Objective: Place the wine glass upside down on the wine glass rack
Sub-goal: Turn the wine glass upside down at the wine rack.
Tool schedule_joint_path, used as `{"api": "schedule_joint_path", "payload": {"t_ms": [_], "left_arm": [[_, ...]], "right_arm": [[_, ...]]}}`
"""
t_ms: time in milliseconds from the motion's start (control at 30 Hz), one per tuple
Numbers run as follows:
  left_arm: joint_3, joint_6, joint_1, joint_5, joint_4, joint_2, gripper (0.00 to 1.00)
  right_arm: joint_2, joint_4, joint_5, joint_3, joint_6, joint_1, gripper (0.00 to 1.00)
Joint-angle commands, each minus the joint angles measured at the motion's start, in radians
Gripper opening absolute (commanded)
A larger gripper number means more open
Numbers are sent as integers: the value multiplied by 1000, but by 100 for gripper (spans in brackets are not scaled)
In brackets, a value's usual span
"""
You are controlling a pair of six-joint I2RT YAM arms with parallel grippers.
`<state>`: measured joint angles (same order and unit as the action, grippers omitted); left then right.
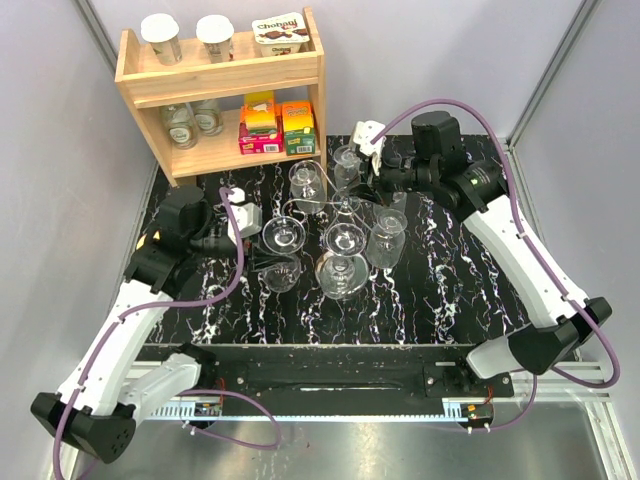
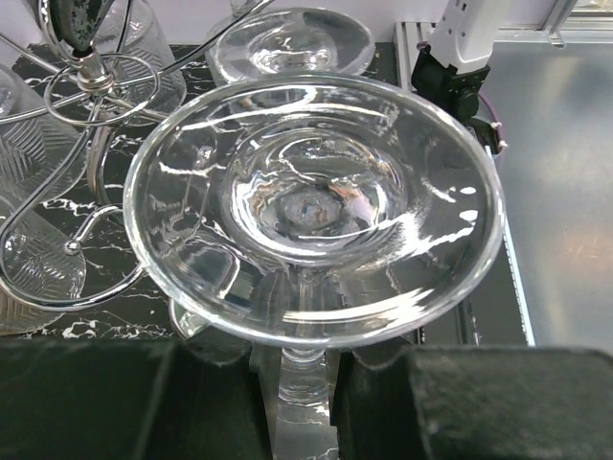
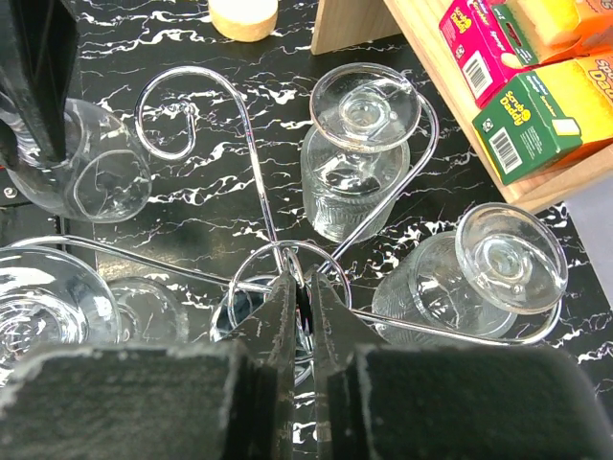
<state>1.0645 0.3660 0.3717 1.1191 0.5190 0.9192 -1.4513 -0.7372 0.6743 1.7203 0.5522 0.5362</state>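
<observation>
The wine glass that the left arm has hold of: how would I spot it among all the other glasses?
On the black marbled table stands a silver wine glass rack, ringed with upturned glasses. The wine glass is on the rack's left side, foot up. It alone has its stem pinched in the left gripper; no gripper holds the others.

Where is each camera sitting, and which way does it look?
Top external: above and behind, looking down on the table, wooden shelf and wine glass rack; the left arm and right arm show.
Left wrist: on the left arm, facing the wine glass and its round foot; the left jaws clamp its stem.
Right wrist: on the right arm, looking down at hanging glasses; the right jaws are shut on the rack's post.
Shared: all three show the rack.
</observation>
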Motion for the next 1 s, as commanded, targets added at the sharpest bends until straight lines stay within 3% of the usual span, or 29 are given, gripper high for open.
{"api": "schedule_joint_path", "payload": {"t_ms": [0,467,700,967], "left_arm": [[-15,2,-4,-22,-155,9,0],[-123,-51,-4,-84,-441,69,0],[-187,-128,-1,-125,-658,93,0],[-190,-174,19,-171,-744,136,0]], "right_arm": [[74,64,-50,-8,-74,5,0],[74,73,-50,-22,-97,5,0],[62,75,-44,-19,-106,4,0],[58,71,-44,-19,-107,5,0]]}}
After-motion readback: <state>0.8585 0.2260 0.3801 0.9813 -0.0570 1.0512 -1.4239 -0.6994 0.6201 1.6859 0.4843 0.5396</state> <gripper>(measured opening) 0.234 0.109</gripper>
